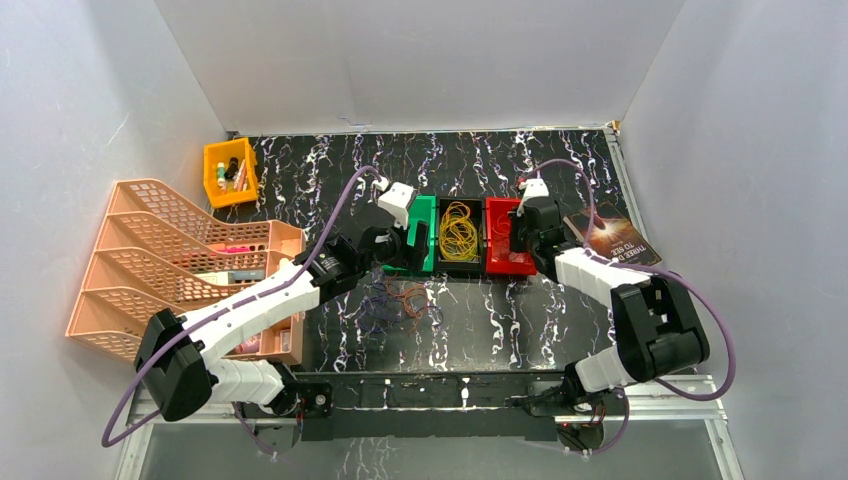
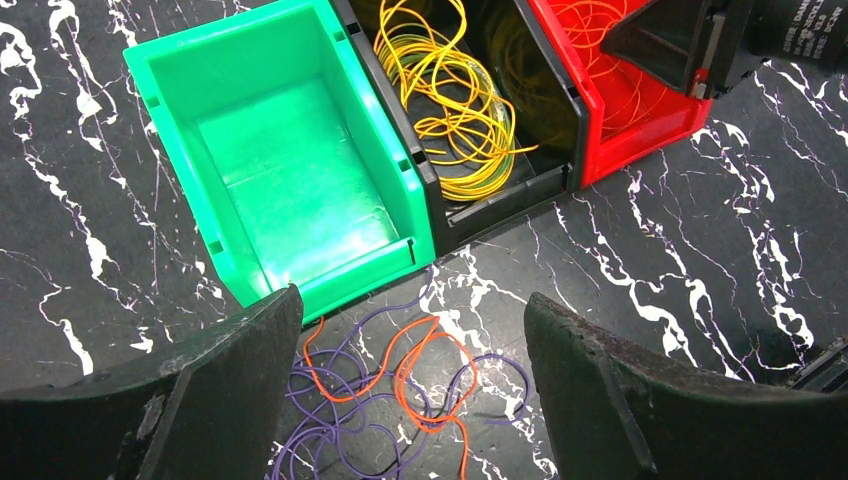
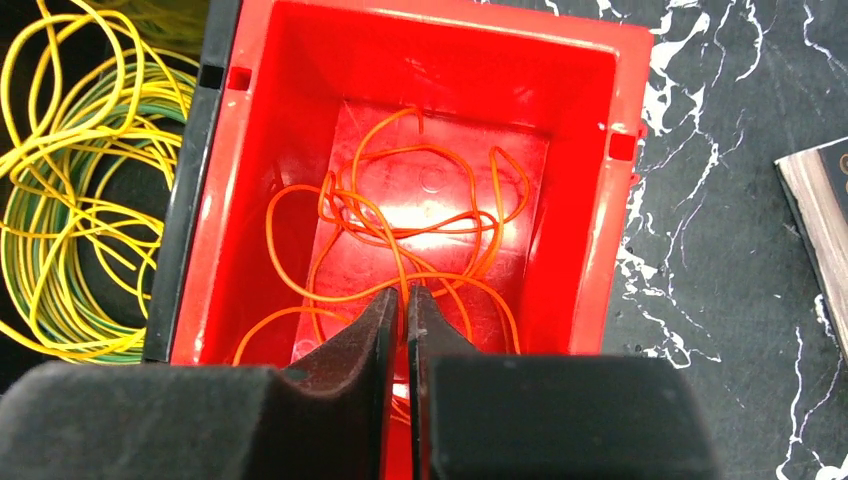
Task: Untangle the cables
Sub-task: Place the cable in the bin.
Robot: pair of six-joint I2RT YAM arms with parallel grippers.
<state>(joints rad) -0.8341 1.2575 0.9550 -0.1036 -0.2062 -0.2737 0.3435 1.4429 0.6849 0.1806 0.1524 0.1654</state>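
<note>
On black marbled tabletop (image 1: 560, 300), inside plain white walls (image 1: 420, 60), found the cables (image 1: 459, 232) in three lots. Orange strands (image 3: 400, 240) lying loose on the floor of the red bin (image 3: 590, 150). Yellow coil (image 2: 450, 110) in the black bin (image 2: 500, 205) next to it. Knot of purple and orange strands (image 2: 400, 390) on the table just in front of the green bin (image 2: 290, 170), itself bare inside.

Judged the sorting part done, with the knot outstanding.

Observed the right claw (image 3: 408, 300) low inside the red bin, pointing down over the orange strands, fingers all but together with only a thin slit between. Could not tell whether any strand was pinched. Observed the left claw (image 2: 410, 305) spread wide and holding nothing, hovering above the knot, arm stretched forward from the near left corner.

Recommended for the step in hand: parting the right fingers fully and lifting straight up, watching for snagged loops. Then lowering the left claw onto one orange strand only, clear of the purple.
</note>
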